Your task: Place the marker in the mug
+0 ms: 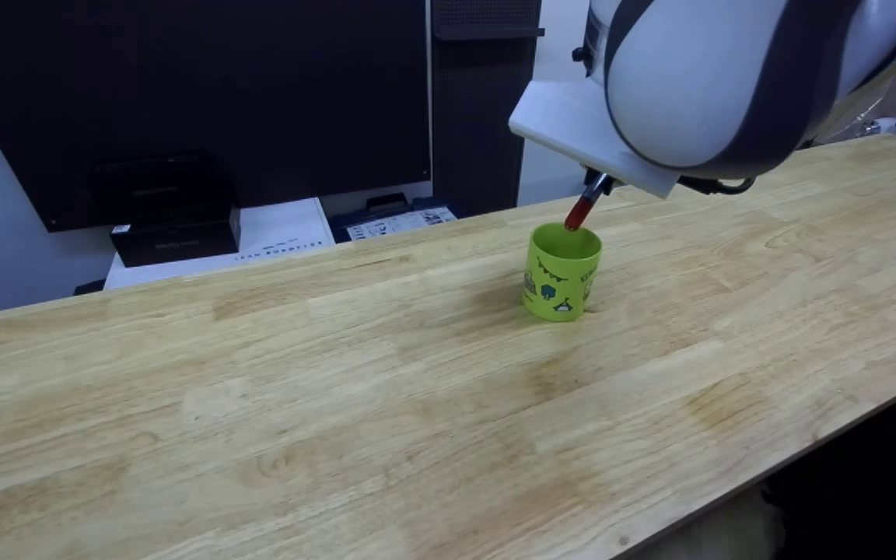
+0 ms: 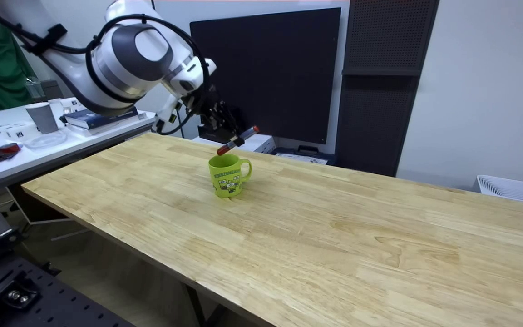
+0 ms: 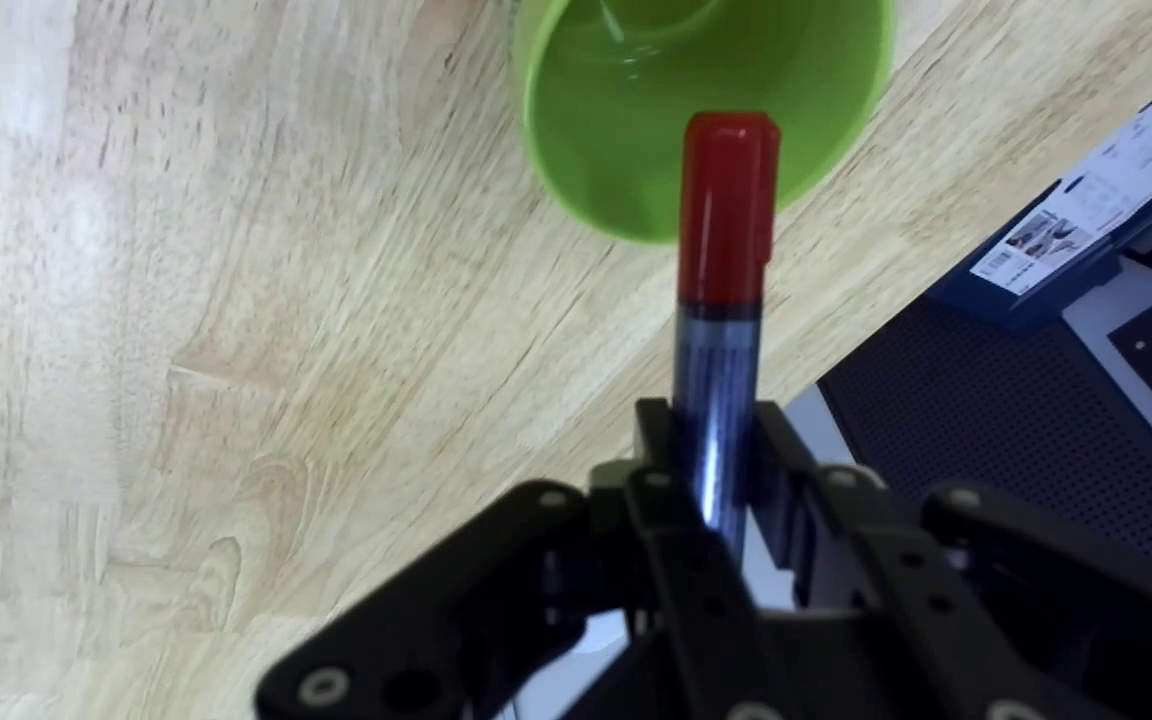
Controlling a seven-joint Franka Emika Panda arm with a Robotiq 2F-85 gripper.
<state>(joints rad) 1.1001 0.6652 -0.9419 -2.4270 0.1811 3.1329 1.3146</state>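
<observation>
Find the jaws clamped on the marker [image 3: 719, 335], clearest in the wrist view: pressed to both long sides of the bluish-grey barrel [image 3: 716, 385], apart by its thickness alone. Can make out the red cap [image 3: 728, 210] sticking out ahead of them, overlapping the rim and green inside of the mug [image 1: 561, 284] as seen from there. Can trace the barrel back between the jaws, away from the mug, before losing it to blur and shadow.

In both exterior views, see the marker held aslant over the mug, clear of the desk [image 1: 277, 435], with its red cap lowest, at the mug's mouth, and the rest rising at a slope. In an exterior view, note another red end [image 2: 255, 130] showing past the jaws, farther from the mug. Cannot tell contact from a narrow gap between cap and mug rim.

Find the mug upright on the desk, printed with dark figures, with its handle [image 2: 246, 170] to the right in an exterior view. Note the white-and-grey arm [image 2: 152, 45] above the mug and to its left in that view. Beyond the mug, well apart from it, see a white box [image 1: 285, 225] and a large dark panel [image 1: 199, 101].
</observation>
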